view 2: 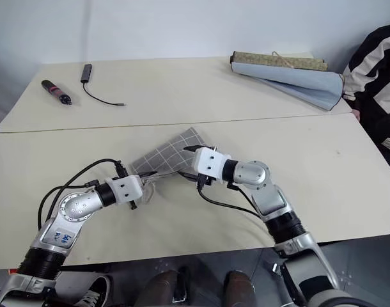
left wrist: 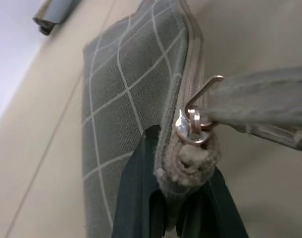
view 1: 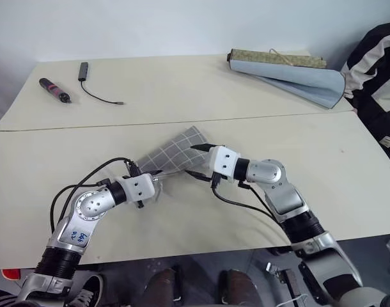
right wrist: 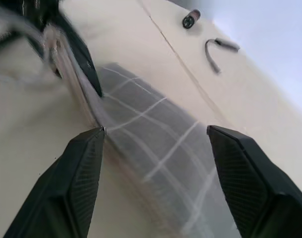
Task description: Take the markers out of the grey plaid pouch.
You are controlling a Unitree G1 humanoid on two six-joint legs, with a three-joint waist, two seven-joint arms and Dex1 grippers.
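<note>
Zip work is the step in hand, as I read it: the grey plaid pouch [view 1: 176, 153] lies on the near table [view 1: 41, 160], and the markers must be inside it, since none can be seen. The left gripper [left wrist: 183, 206] has its 2 black fingers clamped tight on the pouch's near corner, right by the metal zip pull [left wrist: 193, 130] and the cord loop [left wrist: 260, 106] that trails off it. The right gripper [right wrist: 153, 136] hovers at the pouch's long zip edge with its jaws spread wide and nothing between them; the plaid fabric lies just below and ahead of them.

To do this well, I'd say the left should hold that corner firm and slightly raised, so the zip line stays taut. The right would do best to pinch the loop or pull squarely, not the cloth, and draw along the zip's own line. A sideways tug would likely bunch the soft fabric and jam the slider.

On the far table sit a black tool [view 1: 54, 90] with a pink band, a small cable [view 1: 93, 86], and a rolled blue-grey mat [view 1: 291, 73].
</note>
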